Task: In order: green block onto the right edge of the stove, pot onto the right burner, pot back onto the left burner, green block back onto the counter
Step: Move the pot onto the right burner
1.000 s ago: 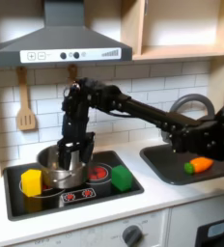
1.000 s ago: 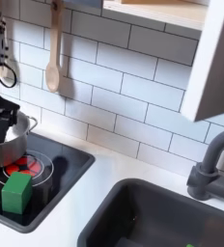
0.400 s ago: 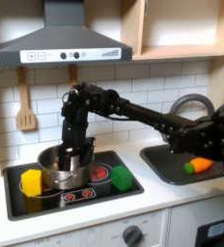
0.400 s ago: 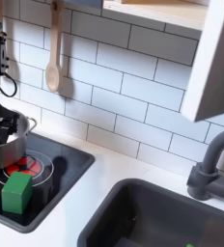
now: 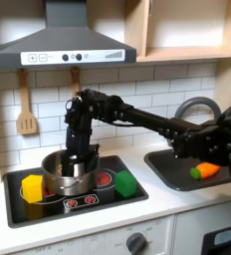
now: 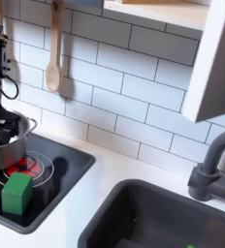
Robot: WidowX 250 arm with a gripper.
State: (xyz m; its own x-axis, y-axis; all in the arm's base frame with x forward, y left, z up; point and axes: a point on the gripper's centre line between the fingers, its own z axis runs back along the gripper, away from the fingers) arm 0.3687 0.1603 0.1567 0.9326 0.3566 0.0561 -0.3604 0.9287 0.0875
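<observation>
The gripper (image 5: 82, 156) hangs over the pot (image 5: 65, 173) at the stove's (image 5: 137, 191) left end, the green block (image 5: 125, 182) near its right edge; the jaws are spread wide.

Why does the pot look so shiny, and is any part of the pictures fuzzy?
In the first exterior view the steel pot catches bright glints on its rim and wall; the whole picture is soft and grainy. In the second exterior view the pot is cut off at the left edge, and the grey faucet looks blurry.
</observation>
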